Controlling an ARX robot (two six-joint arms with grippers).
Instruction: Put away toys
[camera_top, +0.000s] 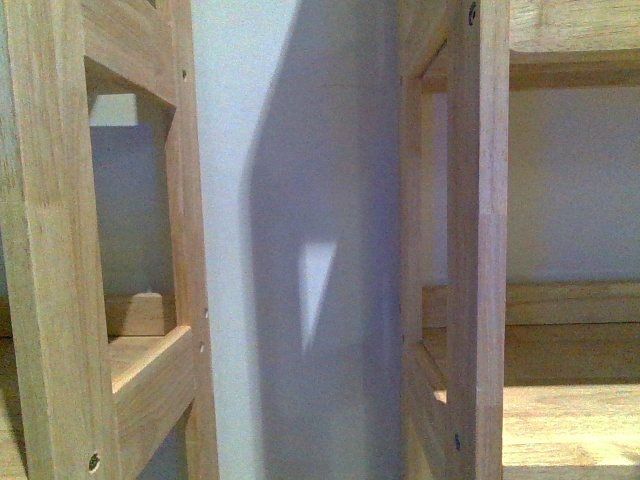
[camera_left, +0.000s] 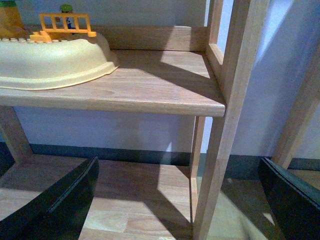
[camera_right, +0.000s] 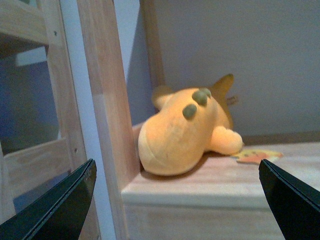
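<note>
- Right tool (camera_right: 177, 200): we see its jaws spread wide, holding nothing.
- Plush animal (camera_right: 182, 132) lies on our shelf (camera_right: 220, 187), long axis running near to far, blunt end nearest, against the post (camera_right: 107, 100).
- Left tool (camera_left: 175, 200) gapes wide too.

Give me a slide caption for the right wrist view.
Open right claw facing an orange plush lying on a wooden shelf against the upright post.

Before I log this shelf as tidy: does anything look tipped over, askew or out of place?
The plush toy lies tipped over on the wooden shelf, pressed against the upright post, not sitting upright. A small flat orange-yellow piece lies loose beside it. Both grippers are open and empty. Nothing looks damaged.
</note>
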